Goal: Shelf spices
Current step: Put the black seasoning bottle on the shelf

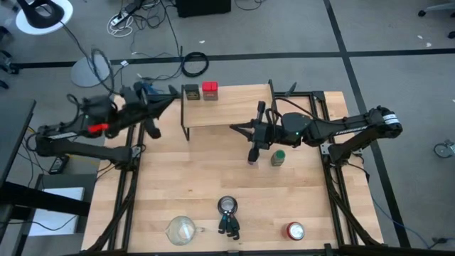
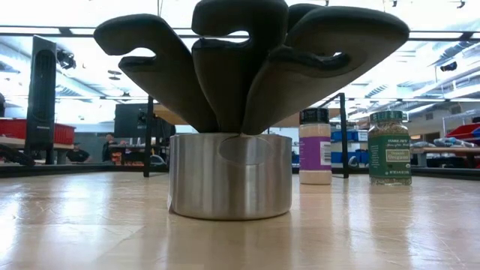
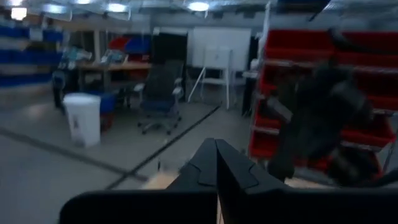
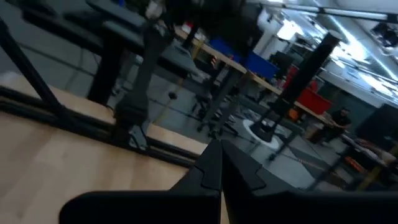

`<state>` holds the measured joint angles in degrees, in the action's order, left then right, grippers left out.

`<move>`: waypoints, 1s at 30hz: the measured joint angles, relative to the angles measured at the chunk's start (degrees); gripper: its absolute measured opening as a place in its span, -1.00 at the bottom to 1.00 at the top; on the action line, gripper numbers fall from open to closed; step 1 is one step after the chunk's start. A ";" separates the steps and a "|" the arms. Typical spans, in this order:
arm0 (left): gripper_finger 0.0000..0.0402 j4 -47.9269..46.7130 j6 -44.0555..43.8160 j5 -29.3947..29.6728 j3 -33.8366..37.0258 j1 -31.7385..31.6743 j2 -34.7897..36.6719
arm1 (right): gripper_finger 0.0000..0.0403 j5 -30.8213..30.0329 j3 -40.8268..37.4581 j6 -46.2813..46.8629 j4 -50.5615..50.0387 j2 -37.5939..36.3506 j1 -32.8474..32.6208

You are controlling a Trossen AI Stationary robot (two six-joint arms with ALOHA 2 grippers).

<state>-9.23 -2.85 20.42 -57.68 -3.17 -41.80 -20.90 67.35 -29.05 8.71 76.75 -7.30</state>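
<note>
The shelf (image 1: 227, 110) stands at the table's far middle. On the left end of its board rest a dark olive tin (image 1: 190, 92) and a red tin (image 1: 210, 90). The purple-labelled jar (image 1: 253, 156) (image 2: 315, 146) and the green-lidded jar (image 1: 278, 157) (image 2: 389, 148) stand upright on the table, near side of the shelf's right end. My left gripper (image 1: 173, 101) (image 3: 216, 149) hovers shut just left of the shelf, pointing at it, holding nothing. My right gripper (image 1: 233, 128) (image 4: 221, 152) hovers shut over the shelf's near edge, pointing left, above the jars.
A steel cup holding dark utensils (image 1: 227, 208) (image 2: 229, 176) stands near the front middle. A clear glass cup (image 1: 181, 229) is at the front left and a red-topped can (image 1: 295, 230) at the front right. Bare tabletop (image 1: 178, 178) lies between shelf and cup.
</note>
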 joint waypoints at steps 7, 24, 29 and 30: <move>-1.00 10.98 -5.34 3.17 20.48 2.11 5.55 | -1.00 6.55 -3.48 4.41 6.83 -0.02 4.16; -1.00 43.76 -15.33 3.79 47.77 2.05 4.35 | -0.99 18.48 -7.77 19.19 19.09 4.80 11.41; -1.00 46.18 -14.19 4.38 47.74 2.05 4.37 | -0.99 21.22 -3.36 19.06 24.54 16.16 10.59; -1.00 46.24 -14.37 3.96 47.74 2.07 4.39 | -0.99 21.23 -1.91 18.95 23.95 18.11 10.62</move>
<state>37.01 -17.22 24.38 -9.93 -1.10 -37.41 0.33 65.45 -10.10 32.66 94.86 3.32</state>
